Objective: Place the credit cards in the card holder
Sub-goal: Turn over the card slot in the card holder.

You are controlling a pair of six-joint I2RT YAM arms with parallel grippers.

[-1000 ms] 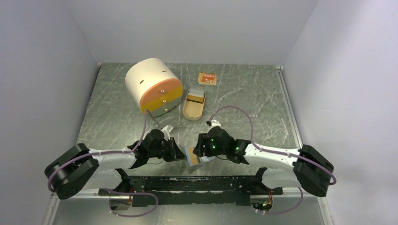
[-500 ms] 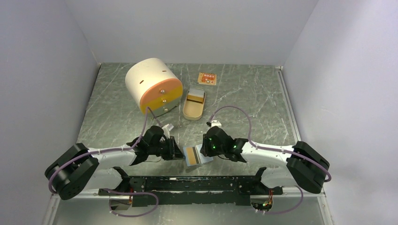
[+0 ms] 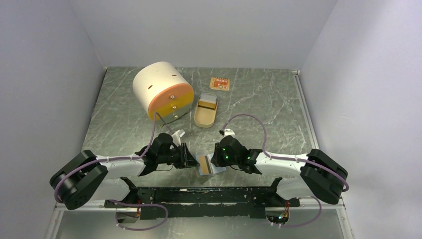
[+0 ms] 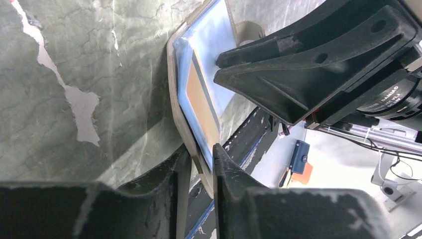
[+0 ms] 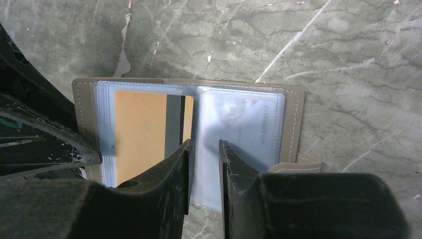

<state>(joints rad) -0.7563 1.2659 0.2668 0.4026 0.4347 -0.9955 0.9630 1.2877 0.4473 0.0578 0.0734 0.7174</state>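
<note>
Card holder point(image 3: 205, 164) lies open like a book, flat on the table point(image 3: 259, 109) at the near edge, right between the two arms. That much comes from overhead, with the left gripper point(image 3: 191, 161) at its left end and the right gripper point(image 3: 215, 158) at its right.

Farther back from up there are a white drum with an orange face point(image 3: 161, 89), a tan oval tin point(image 3: 205, 110) just beside it, and a small orange patterned piece point(image 3: 219, 83) near the far wall. All three are well apart from the holder.

The right wrist shows what the overhead cannot: a tan stitched cover with clear sleeves inside. The gold-orange card point(image 5: 139, 129), dark stripe and all, is tucked into the sleeve on the left page. The right page point(image 5: 244, 119) reads pale blue-grey with faint print; whether that is a card, I cannot tell. The right fingers point(image 5: 169, 179) stand a narrow gap apart over the fold. Pinching a sleeve or only resting on it, I cannot tell.

Over to the left wrist: the holder is seen nearly edge-on, its cover rim running between the left fingers point(image 4: 174, 184), which sit close on either side. Gripping or loose, I cannot tell. This view also catches the right gripper's tips down on the sleeve.
</note>
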